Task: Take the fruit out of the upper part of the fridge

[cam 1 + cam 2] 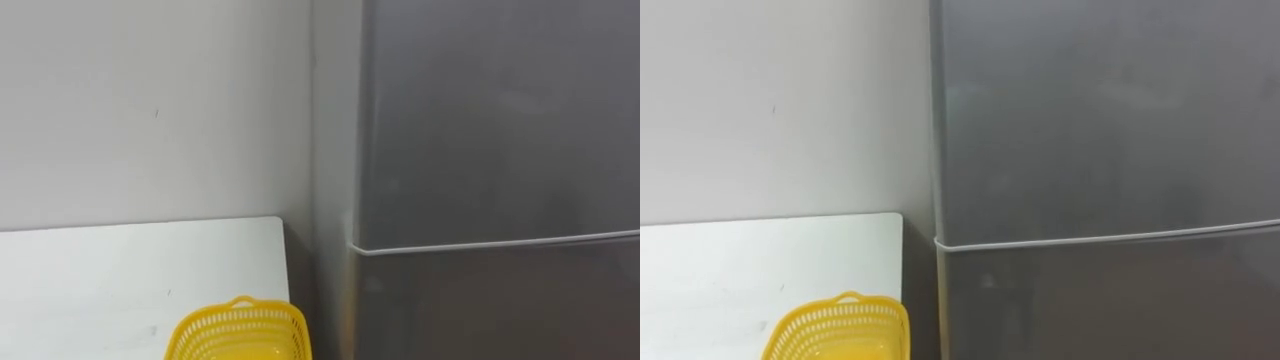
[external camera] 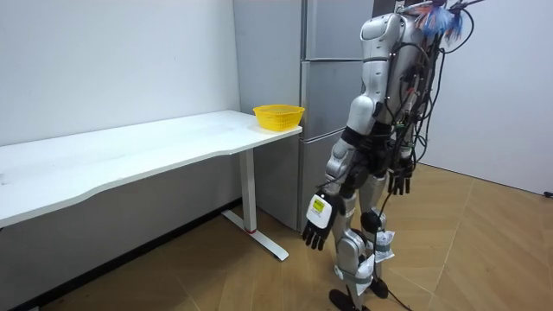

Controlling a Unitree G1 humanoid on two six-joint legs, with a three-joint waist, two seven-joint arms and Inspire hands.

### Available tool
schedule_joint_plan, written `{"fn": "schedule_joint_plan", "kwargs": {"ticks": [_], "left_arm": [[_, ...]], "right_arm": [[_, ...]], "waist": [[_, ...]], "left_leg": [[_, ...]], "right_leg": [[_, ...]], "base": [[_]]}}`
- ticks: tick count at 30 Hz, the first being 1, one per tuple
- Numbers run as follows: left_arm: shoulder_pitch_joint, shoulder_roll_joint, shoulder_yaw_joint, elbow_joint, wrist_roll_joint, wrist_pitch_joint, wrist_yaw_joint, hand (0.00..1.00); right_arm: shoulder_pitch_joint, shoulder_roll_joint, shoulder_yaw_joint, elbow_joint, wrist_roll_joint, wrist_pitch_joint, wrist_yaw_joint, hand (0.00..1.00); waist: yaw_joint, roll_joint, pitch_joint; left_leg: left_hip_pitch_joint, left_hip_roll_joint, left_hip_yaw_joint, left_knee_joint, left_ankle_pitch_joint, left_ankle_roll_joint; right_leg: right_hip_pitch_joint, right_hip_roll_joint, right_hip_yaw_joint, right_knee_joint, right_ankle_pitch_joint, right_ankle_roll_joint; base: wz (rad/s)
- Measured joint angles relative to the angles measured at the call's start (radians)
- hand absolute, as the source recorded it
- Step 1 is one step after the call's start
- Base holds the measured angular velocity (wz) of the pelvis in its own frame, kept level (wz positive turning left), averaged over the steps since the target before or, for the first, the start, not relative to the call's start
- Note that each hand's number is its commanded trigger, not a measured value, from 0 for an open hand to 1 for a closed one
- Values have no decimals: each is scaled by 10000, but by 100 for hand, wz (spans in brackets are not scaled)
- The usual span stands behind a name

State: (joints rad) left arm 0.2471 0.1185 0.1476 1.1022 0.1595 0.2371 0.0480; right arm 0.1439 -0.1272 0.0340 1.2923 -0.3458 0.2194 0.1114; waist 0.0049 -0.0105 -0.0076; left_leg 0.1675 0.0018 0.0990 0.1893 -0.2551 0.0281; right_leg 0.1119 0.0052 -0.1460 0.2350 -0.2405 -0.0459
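Lower centre of the room view: left hand (image 2: 317,225) hanging loose at thigh level, fingers slack and lightly bent, nothing in it. Just right of that and a bit higher: right hand (image 2: 399,182), also down at the side, fingers slack, empty. Standing upright on the wood floor (image 2: 484,250), facing the grey fridge (image 2: 324,95) at frame centre, close to it, both arms down. Fridge filling the right side of the eye views: upper door (image 1: 500,120) shut across the top right, lower door (image 1: 500,310) shut along the bottom right, pale seam (image 1: 500,243) running level between the two. Contents hidden behind the shut upper door, so can't tell what sits inside. Left of the fridge: white table (image 2: 130,151) along the pale wall (image 1: 150,100), its end just beside the fridge side. On that table end, nearest the fridge: yellow mesh basket (image 2: 278,116), upright, showing at the bottom left-centre of the eye views, inside not readable from either.
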Motion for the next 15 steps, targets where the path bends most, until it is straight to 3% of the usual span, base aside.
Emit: {"fn": "schedule_joint_plan", "kwargs": {"ticks": [4, 6, 10, 15], "left_arm": [[155, -60, 585, -1, -1415, -87, 370, 0], [195, -131, 1434, 180, -2508, -272, 790, 0], [359, -125, 2053, 220, -4368, -564, 1501, 0], [179, -98, 3120, 57, -7066, -883, 2572, 0]], "right_arm": [[-48, -4, -197, 12, -38, -58, -81, 0], [-32, -18, -620, 55, -38, -161, -138, 0], [37, -20, -677, 54, -38, -212, -256, 0], [-46, -61, -1048, 207, 281, -222, -341, 0]], "waist": [[33, 87, 1], [44, 172, 17], [57, 200, 20], [342, 195, 20]], "left_leg": [[23, -3, 45, 12, 1, 0], [106, -6, 50, -3, 2, 1], [172, -6, 46, -51, 2, 0], [124, -17, 10, -191, 0, 3]], "right_leg": [[17, 3, 52, -7, 1, 2], [76, 0, 59, -11, 0, 4], [115, -4, 42, -1, -22, 6], [11, -14, 39, 64, -19, 11]], "base": [[-3], [0], [0], [0]]}}
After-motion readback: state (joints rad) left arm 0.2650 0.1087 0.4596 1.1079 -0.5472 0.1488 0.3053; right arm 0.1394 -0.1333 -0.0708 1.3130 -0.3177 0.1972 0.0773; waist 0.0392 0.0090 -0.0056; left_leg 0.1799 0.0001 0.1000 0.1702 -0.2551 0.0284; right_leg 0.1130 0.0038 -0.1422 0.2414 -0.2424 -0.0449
